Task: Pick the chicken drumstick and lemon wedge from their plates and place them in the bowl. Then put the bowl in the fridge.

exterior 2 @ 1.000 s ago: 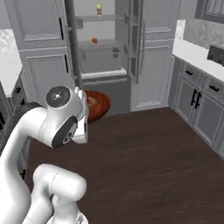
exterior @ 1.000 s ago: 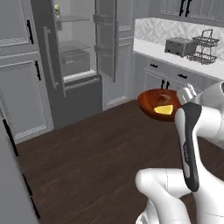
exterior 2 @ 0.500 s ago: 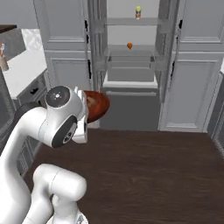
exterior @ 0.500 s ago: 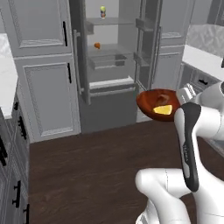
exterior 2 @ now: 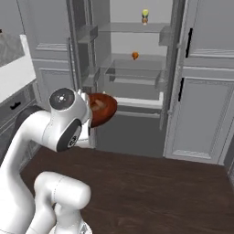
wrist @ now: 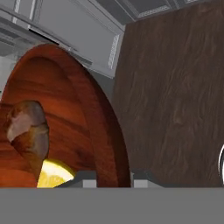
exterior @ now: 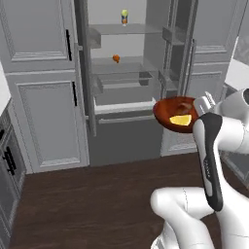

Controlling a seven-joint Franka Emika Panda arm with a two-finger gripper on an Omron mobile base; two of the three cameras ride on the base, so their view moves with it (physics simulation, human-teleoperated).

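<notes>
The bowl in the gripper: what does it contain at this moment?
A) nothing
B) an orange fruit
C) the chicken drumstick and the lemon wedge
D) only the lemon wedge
C: the hand view shows the chicken drumstick and the lemon wedge lying together inside the bowl.

Dark wood-plank floor spreads below tall grey panelled cabinet doors with black bar handles. More grey panelled cabinets stand at the right base view's right, a pale tabletop edge at its left.
</notes>
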